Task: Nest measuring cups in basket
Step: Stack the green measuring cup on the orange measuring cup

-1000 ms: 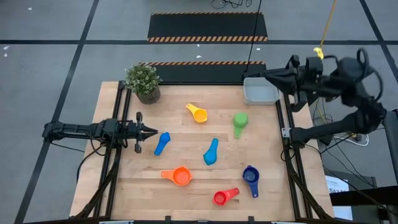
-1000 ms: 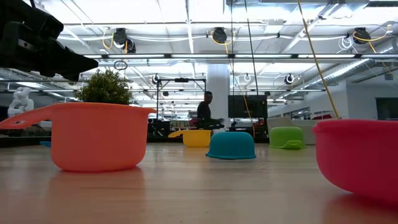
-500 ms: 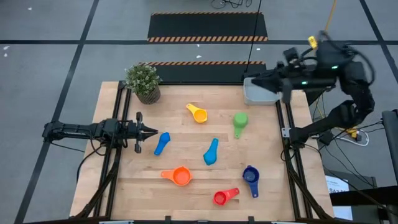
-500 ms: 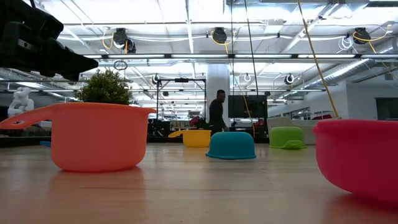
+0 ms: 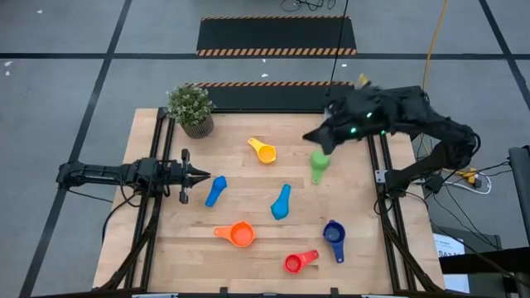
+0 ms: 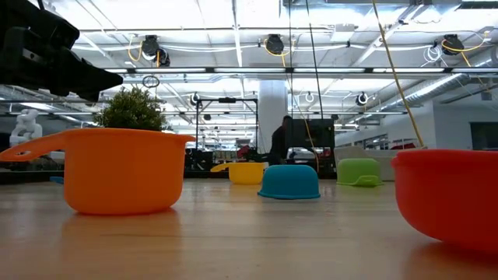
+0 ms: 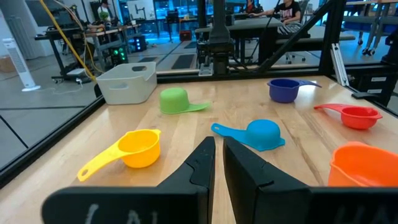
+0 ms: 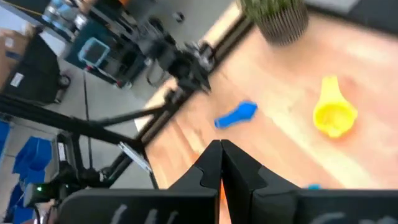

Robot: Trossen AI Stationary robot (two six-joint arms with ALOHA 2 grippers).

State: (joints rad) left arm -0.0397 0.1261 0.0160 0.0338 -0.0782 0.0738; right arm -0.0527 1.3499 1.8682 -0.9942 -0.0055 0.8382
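Several measuring cups lie apart on the wooden table: yellow (image 5: 263, 151), green (image 5: 320, 161), two light blue (image 5: 215, 190) (image 5: 281, 201), orange (image 5: 236, 234), dark blue (image 5: 334, 236) and red (image 5: 300, 261). The green one lies mouth down. The light-grey basket (image 7: 127, 82) stands at the far right corner; in the high view my right arm hides it. My right gripper (image 5: 309, 139) hangs shut and bare in the air just beyond the green cup, slanting down toward the table's left. My left gripper (image 5: 203, 174) waits level at the left edge, shut and bare.
A potted green plant (image 5: 190, 109) stands at the far left corner. Metal rails (image 5: 157, 207) run along the table's left and right sides. A person (image 6: 278, 141) moves in the room behind the table.
My right gripper has swung from above the basket toward the table's left and somewhat down, rolling about its own axis, and now hangs near the green cup; it stays shut. The cups have not moved. The person in the room has walked to the right.
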